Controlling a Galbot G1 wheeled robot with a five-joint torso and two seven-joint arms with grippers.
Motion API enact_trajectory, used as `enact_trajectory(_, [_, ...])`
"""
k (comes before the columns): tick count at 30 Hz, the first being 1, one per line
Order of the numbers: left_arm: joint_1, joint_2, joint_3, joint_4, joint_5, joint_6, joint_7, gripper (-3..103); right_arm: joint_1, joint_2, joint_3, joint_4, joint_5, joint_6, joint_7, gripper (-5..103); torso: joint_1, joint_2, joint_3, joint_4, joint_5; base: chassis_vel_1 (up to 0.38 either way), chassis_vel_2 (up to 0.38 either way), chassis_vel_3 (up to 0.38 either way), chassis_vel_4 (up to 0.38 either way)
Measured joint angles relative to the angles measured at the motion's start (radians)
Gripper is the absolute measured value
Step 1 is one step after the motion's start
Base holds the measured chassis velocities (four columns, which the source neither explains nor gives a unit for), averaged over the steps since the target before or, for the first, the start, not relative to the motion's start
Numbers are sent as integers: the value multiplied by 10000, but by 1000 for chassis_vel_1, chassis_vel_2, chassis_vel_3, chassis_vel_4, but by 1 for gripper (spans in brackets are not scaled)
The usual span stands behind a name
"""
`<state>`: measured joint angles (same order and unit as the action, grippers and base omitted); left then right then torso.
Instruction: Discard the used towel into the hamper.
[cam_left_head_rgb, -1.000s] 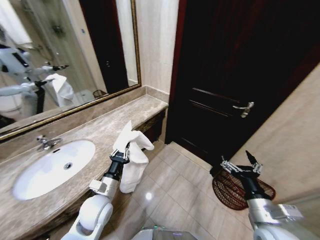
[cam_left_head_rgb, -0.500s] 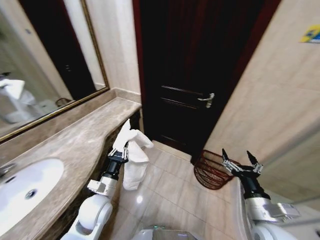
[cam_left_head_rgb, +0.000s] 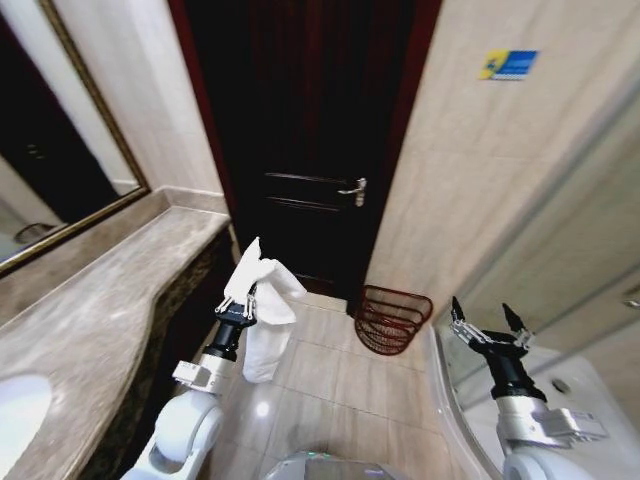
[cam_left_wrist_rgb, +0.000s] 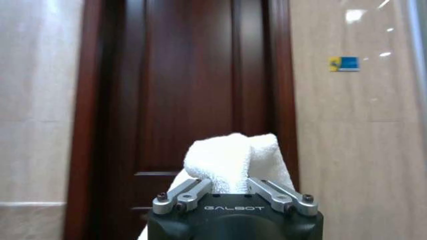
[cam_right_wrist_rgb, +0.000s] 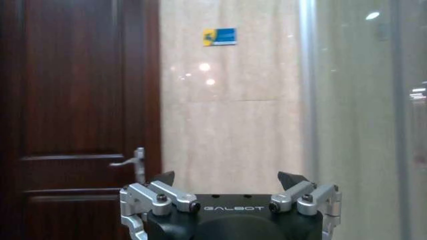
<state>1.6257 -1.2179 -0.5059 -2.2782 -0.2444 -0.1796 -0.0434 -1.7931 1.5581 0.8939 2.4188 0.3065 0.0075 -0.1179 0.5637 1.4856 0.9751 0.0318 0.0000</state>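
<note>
1. Left hand (cam_left_head_rgb: 243, 308) nearest, raised in front of the torso beside the surface (cam_left_head_rgb: 90, 310) edge; clamped on towel (cam_left_head_rgb: 262, 300), fingers pinching a bunched fold near its top.
2. Same grip in left wrist view: left hand (cam_left_wrist_rgb: 233, 192) closed around a white wad of towel (cam_left_wrist_rgb: 230, 157) rising between the fingers.
3. Towel white, terry-looking, soft and limp: one peak sticking up above the grip, the rest hanging down below the hand over the floor (cam_left_head_rgb: 330, 390), not touching it.
4. Handling judgement: light, floppy, no stiffness, not fragile; likely to swing when carried and to fall straight down once let go. Slight slip risk if only a thin fold is pinched, though the wad in the grip looks thick.
5. Hold judgement: present pinch at the bunched upper part seems right, bulk hanging below; no regrasp needed by the look of it.
6. Right hand (cam_left_head_rgb: 490, 330) on the right, held up, fingers spread apart, carrying nothing; in right wrist view right hand (cam_right_wrist_rgb: 230, 192) equally wide apart.
7. Hamper (cam_left_head_rgb: 392, 318) farther off, on the floor by the tiled wall, just beside the door (cam_left_head_rgb: 300, 140); dark reddish open-weave, mouth open and facing up; inside not readable.
8. Towel well apart from hamper, still nearer the surface side; drop not yet possible from here.
9. Door dark wood, shut, handle (cam_left_head_rgb: 352, 188) on its right side; small blue sign (cam_left_head_rgb: 508, 64) high on the wall.
</note>
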Motion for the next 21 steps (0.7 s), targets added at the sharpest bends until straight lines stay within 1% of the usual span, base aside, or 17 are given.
enact_trajectory(9, [-14, -9, 28, -6, 22, -32, 0, 7, -101, 6, 44, 24, 13, 41, 18, 100, 1, 0, 0, -3, 1, -131, -131, -119, -125])
enact_trajectory(14, [26, -44, 25, 78, 111, -124, 4, 7, -215, 1, 53, 54, 52, 29, 152, 100, 0, 0, 0, 1, 0, -123, -114, -118, -110])
enact_trajectory(21, [-8, -32, 3, 131, 112, -132, 17, 7, -203, 7, -2, 151, 40, -95, 369, 100, 0, 0, 0, -2, 0, -124, -129, -123, -127])
